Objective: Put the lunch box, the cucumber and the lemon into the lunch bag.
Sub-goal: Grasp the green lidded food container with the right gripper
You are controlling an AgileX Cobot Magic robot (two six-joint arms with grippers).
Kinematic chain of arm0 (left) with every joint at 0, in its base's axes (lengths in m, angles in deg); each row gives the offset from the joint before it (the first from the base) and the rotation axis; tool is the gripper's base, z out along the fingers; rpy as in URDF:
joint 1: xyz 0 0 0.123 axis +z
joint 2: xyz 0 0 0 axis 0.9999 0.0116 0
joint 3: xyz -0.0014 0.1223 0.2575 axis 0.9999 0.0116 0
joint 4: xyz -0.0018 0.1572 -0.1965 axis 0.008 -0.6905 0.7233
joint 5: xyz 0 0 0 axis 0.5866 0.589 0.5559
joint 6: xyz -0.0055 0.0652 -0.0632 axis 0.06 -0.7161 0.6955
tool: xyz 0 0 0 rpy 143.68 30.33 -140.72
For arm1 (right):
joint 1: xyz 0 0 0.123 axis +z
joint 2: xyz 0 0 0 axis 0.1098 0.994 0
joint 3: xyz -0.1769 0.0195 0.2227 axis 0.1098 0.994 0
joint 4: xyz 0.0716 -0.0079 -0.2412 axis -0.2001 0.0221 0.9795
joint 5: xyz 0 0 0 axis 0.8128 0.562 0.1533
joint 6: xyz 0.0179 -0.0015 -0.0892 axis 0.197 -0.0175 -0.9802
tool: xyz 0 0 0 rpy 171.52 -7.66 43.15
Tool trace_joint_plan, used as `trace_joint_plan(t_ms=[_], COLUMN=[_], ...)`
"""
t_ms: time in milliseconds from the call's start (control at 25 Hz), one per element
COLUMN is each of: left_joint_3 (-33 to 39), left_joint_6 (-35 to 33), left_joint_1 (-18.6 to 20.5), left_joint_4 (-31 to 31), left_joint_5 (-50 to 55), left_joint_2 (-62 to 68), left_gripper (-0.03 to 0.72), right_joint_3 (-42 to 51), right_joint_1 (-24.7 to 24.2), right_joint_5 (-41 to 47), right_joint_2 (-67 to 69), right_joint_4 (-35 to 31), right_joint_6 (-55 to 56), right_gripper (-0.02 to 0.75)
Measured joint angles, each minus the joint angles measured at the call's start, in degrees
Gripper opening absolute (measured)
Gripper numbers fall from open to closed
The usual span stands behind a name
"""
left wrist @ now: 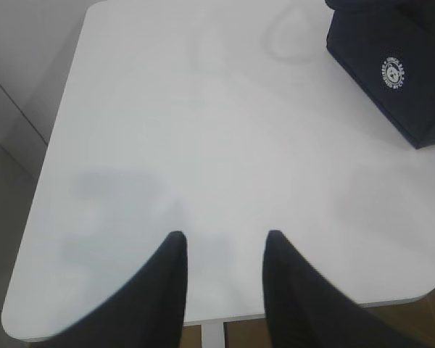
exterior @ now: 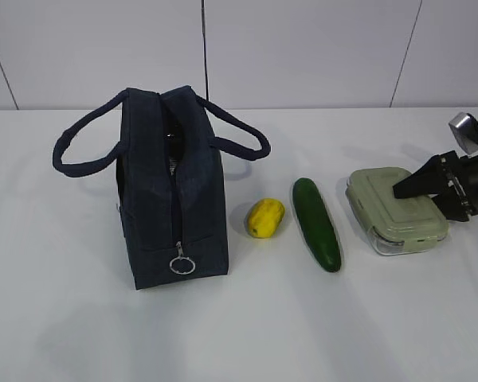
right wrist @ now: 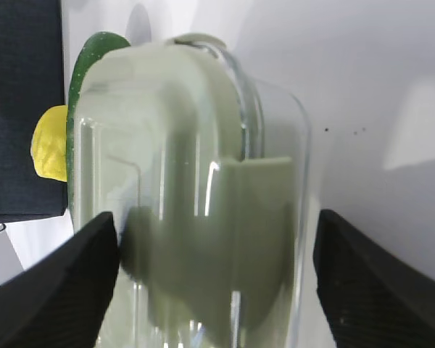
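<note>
A: None of the three items has been placed in the lunch bag (exterior: 174, 187) yet. The lunch box (exterior: 396, 209) is seen on the table (exterior: 64, 318) at the right, with the right gripper (right wrist: 216, 283) spread wide, one finger on each side of it; contact cannot be confirmed.

B: And the remaining items?

A: The cucumber (exterior: 316, 224) is laid just left of the lunch box, and the lemon (exterior: 265, 217) between cucumber and bag. The bag is stood upright and appears unzipped along the top. The left gripper (left wrist: 223, 250) is held parted over bare table, holding nothing.

B: Is any marking legible?

A: One round white logo (left wrist: 395, 74) is shown on the bag; its lettering cannot be read.
</note>
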Motion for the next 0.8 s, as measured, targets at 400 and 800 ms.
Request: trace_joint_plan(t_ms=[400,800], left_joint_3=[0.0,0.0], left_joint_6=[0.0,0.0], left_joint_1=[0.0,0.0], left_joint_4=[0.0,0.0], left_joint_5=[0.0,0.0], left_joint_2=[0.0,0.0], left_gripper=[0.238,0.238], right_joint_3=[-0.1,-0.1], right_joint_1=[0.0,0.0], right_joint_5=[0.7,1.5], right_joint_2=[0.0,0.0], right_joint_4=[0.6,0.6], right_joint_6=[0.1,0.1], right_gripper=[0.554,0.496])
